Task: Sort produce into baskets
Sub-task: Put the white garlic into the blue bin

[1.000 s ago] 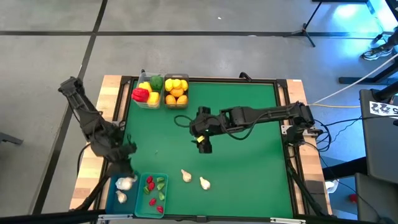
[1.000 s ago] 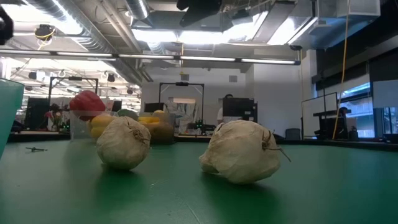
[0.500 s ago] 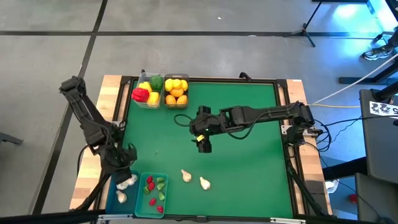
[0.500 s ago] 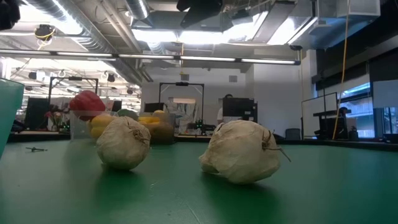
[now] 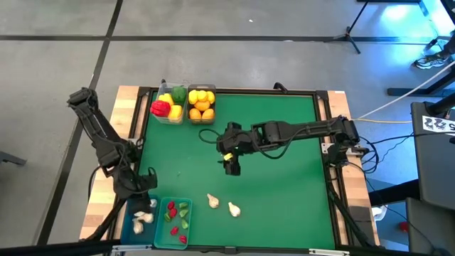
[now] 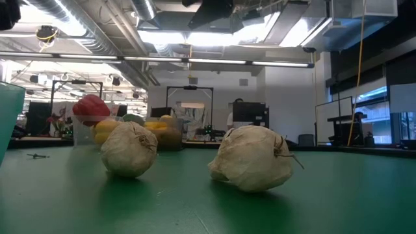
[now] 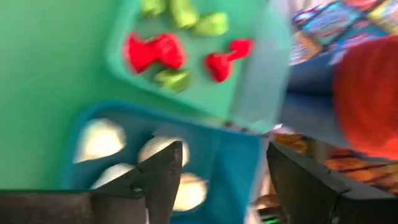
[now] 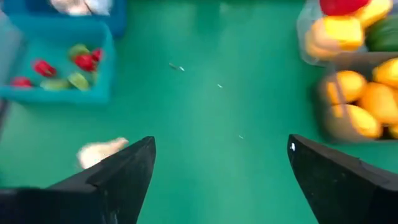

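My left gripper [image 7: 224, 152] stands open over the blue basket [image 7: 230, 162] at the table's near left corner, above the white garlic bulbs [image 7: 99, 140] lying in it [image 5: 144, 219]. Nothing is between its fingers. Beside it a teal basket [image 5: 176, 222] holds red and green chilies [image 7: 152, 51]. Two more garlic bulbs [image 5: 212, 201] [image 5: 234, 209] rest on the green mat near the front edge [image 6: 129, 149] [image 6: 252, 158]. My right gripper [image 5: 232, 169] hangs open above the middle of the mat [image 8: 221, 144], holding nothing.
Two clear baskets stand at the far left of the mat: one with red, yellow and green peppers [image 5: 169, 107], one with lemons and oranges [image 5: 201, 103]. Green mat lies bare between them and the near baskets. Wooden table edges frame the mat.
My left gripper has gone down and toward the table's near edge, over the blue basket. The garlic bulb that was at its fingertips now lies in that basket with the others, clear of the fingers. My right arm has stayed where it was.
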You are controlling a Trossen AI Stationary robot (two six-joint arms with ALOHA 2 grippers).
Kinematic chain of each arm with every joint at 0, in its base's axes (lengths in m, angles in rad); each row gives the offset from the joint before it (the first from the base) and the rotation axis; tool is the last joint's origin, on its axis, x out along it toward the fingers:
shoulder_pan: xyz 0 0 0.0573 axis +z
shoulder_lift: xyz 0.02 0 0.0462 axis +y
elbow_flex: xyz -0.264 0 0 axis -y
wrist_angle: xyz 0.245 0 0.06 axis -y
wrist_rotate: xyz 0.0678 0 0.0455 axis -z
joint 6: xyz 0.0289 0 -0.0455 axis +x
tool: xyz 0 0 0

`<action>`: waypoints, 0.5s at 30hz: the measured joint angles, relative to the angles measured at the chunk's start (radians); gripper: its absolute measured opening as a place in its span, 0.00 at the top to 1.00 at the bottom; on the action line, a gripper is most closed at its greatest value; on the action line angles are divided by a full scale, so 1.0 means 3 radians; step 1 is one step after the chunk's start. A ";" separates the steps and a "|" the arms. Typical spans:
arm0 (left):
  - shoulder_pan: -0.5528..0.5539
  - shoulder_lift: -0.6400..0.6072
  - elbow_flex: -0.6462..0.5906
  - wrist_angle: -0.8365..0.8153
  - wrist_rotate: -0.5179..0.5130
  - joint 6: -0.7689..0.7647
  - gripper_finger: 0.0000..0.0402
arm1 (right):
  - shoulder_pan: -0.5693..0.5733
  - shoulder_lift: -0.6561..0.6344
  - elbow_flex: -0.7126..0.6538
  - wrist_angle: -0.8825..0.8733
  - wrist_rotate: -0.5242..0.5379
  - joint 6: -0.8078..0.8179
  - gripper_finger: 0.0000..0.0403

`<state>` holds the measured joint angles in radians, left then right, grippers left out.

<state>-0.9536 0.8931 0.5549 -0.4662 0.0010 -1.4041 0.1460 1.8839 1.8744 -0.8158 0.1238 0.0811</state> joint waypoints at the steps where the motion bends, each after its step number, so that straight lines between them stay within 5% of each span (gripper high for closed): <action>1: 0.0025 -0.0012 0.0000 0.0087 -0.0001 -0.0020 0.42 | 0.0024 -0.0001 -0.0059 0.0097 -0.0045 0.0093 0.12; 10: 0.0235 -0.0021 0.0000 0.0720 -0.0556 -0.0098 0.40 | 0.0524 0.0102 -0.1149 0.1388 0.0637 0.1266 0.12; 15: 0.0361 -0.0021 0.0000 0.0707 -0.0966 -0.0035 0.39 | 0.0793 0.0323 -0.1196 0.1871 0.1052 0.1470 0.12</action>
<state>-0.8452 0.8867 0.5549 -0.2542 -0.2888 -1.4147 0.3839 1.9808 1.5156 -0.2544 0.4395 0.5222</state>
